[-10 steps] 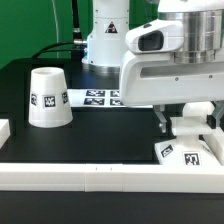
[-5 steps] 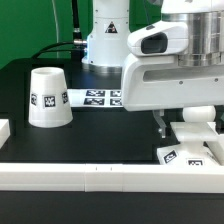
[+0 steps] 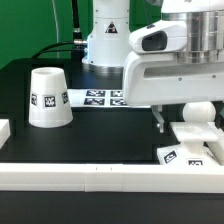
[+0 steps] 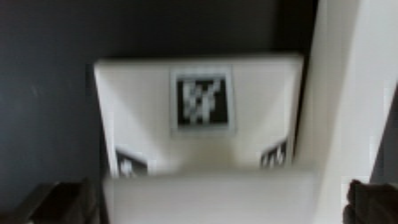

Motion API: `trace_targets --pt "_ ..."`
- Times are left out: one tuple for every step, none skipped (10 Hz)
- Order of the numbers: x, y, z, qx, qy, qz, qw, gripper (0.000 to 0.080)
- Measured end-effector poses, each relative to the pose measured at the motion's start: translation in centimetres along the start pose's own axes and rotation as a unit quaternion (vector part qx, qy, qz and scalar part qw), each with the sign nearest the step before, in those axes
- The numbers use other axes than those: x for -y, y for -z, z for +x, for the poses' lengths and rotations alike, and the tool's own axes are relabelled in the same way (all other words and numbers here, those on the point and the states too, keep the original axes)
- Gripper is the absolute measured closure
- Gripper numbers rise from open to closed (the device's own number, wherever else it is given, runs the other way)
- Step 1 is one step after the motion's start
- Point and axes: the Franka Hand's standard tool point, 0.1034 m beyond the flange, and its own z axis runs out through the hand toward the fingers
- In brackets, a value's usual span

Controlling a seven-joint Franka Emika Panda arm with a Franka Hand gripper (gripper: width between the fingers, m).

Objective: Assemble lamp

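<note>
The white square base (image 3: 188,153) lies at the exterior view's right near the front rail, its tags facing out. Behind it stands the round bulb (image 3: 200,111). My gripper (image 3: 188,120) hangs over both, one dark finger (image 3: 160,121) standing off the base's side. In the wrist view the base (image 4: 201,97) shows its tag, and its flat top is a white blur between my dark fingertips (image 4: 63,203). My gripper (image 4: 217,203) is open and holds nothing. The tapered shade (image 3: 48,97) stands alone at the exterior view's left.
The marker board (image 3: 100,97) lies at the back between the shade and the arm. A white rail (image 3: 100,176) runs along the front edge, and it shows beside the base as a white rail (image 4: 350,90) in the wrist view. A small white block (image 3: 3,130) sits at the far left.
My jaws have spread wider around the base's top, letting it go. The bulb stays standing behind the base, and the arm has hardly moved.
</note>
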Motion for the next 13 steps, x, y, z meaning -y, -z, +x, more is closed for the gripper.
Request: trace_targets --pt "0.1 0.3 -1.4 0.002 0.0 -0.001 1.0 0.0101" --pt "0.4 0.4 -3.0 0.004 -0.003 0.001 1.0 0.0101" --pt "1.2 0.5 -4.1 0.01 -0.007 0.001 1.0 0.0101" --pt "2.3 0.7 -5.2 0.014 -0.016 0.003 1.0 0.0101" --pt "3.6 0.8 -6.0 0.017 -0.025 0.003 1.0 0.0101" --pt "4.3 0.6 -6.3 0.019 -0.015 0.003 1.0 0.0101" --pt "4.0 0.6 -6.2 0.019 -0.017 0.003 1.0 0.0101" --pt "4.1 0.6 -6.2 0.019 -0.017 0.003 1.0 0.0101" --pt "4.1 0.6 -6.3 0.019 -0.016 0.003 1.0 0.0101" --pt "4.0 0.5 -6.5 0.02 -0.029 0.005 0.999 0.0101" --pt "3.7 0.1 -7.4 0.027 -0.056 0.007 0.998 0.0101" --pt "4.0 -0.3 -8.4 0.036 -0.096 0.009 0.995 0.0101" --pt "4.2 -0.5 -9.0 0.041 -0.105 0.01 0.994 0.0101"
